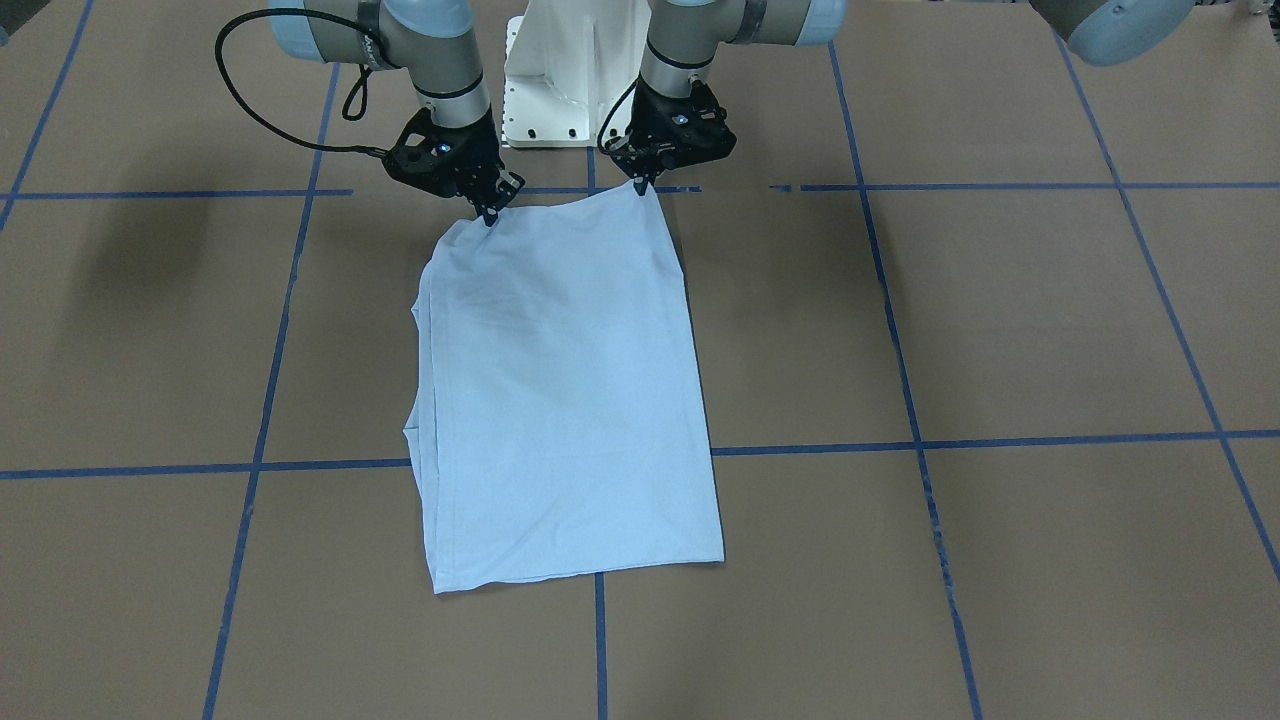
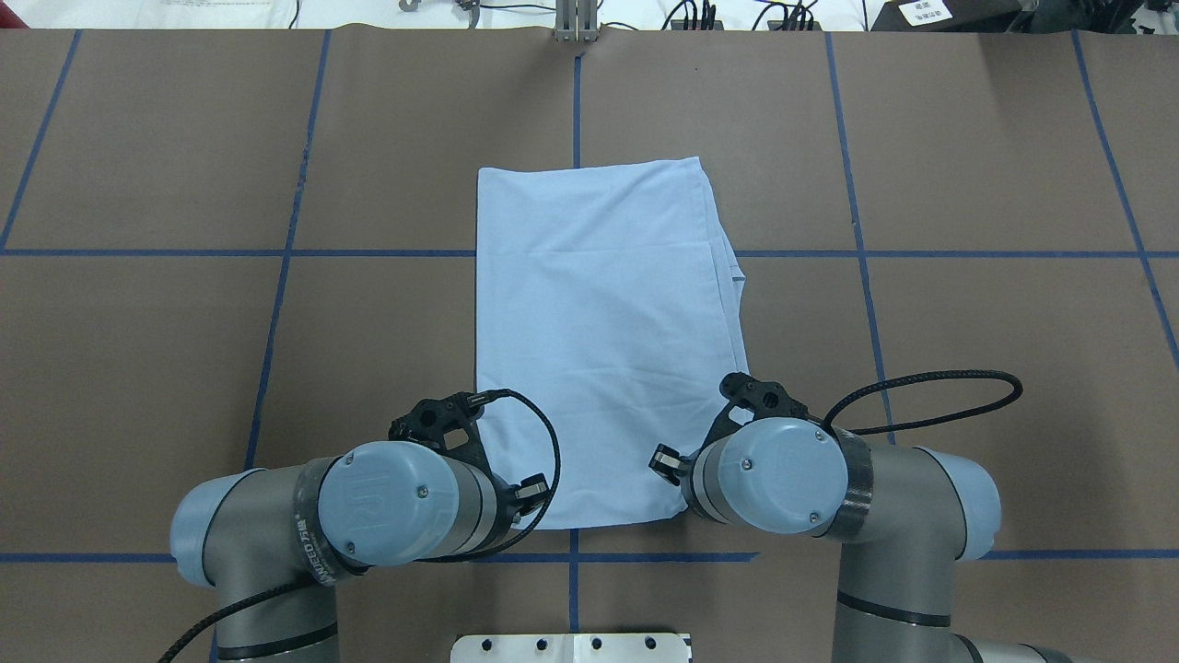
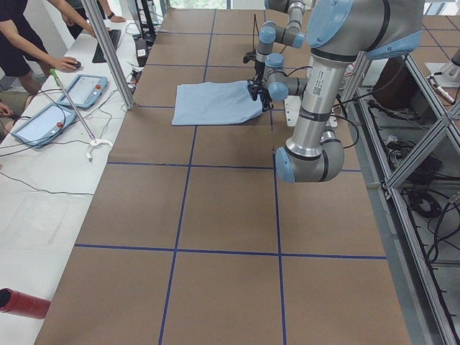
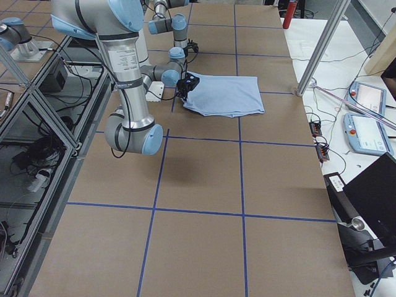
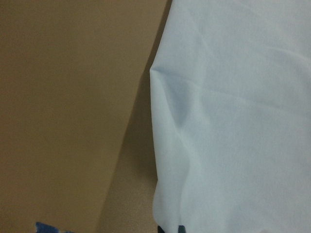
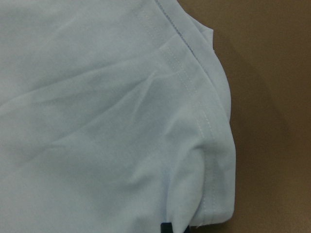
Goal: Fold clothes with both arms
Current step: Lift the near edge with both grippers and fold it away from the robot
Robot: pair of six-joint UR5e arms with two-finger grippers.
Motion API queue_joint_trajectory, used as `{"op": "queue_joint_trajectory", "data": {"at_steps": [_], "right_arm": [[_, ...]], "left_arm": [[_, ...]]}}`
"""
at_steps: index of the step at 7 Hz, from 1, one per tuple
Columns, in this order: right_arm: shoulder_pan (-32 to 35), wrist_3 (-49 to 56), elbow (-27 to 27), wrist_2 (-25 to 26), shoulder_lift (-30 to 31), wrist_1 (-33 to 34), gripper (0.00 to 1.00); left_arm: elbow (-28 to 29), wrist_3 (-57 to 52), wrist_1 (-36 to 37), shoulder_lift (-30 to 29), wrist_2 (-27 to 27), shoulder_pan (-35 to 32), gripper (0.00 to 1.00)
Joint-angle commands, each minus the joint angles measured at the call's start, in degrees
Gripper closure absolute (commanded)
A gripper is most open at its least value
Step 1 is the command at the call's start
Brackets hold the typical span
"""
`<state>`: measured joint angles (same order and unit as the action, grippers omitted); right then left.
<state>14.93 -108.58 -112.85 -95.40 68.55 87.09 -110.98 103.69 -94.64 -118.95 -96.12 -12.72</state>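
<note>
Fabric of the pale blue T-shirt (image 1: 570, 400) lay folded into a long rectangle on the brown table (image 1: 1000, 320), across a blue tape line (image 1: 1000, 440). The left gripper (image 1: 640, 186) was clenched on one corner of the edge nearest the robot. The right gripper (image 1: 490, 214) pinched the other corner. Both corners stood pulled up a little off the surface.

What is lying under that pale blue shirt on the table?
Only the brown table shows around the T-shirt; a blue tape line runs under it. Its own folded layers peek out at one side. Anything else beneath is covered.
</note>
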Motion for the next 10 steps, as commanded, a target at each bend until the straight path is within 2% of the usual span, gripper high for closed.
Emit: {"op": "queue_joint_trajectory", "data": {"at_steps": [1,4,5,7,8,10], "right_arm": [[0.1,0.0,-2.5,-0.8,0.6,0.0,1.00],[-2.0,0.1,-10.2,-7.1,3.4,0.4,1.00],[-2.7,0.0,-11.9,-7.7,3.6,0.3,1.00],[-4.0,0.1,-10.0,-6.5,1.9,0.2,1.00],[-2.6,0.7,-6.8,-4.5,-0.5,0.1,1.00],[3.9,4.4,-4.3,-4.8,-2.3,0.1,1.00]], "left_arm": [[-5.7,-0.1,5.0,0.4,0.1,0.3,1.00],[-15.9,0.0,15.6,0.5,0.1,5.3,1.00],[-18.0,0.0,17.2,1.8,0.1,5.3,1.00],[-16.9,-2.9,17.1,2.6,0.2,4.5,1.00],[-14.3,-4.2,16.9,2.2,0.5,3.5,1.00],[-13.7,-8.7,16.6,1.2,0.2,-2.4,1.00]]}}
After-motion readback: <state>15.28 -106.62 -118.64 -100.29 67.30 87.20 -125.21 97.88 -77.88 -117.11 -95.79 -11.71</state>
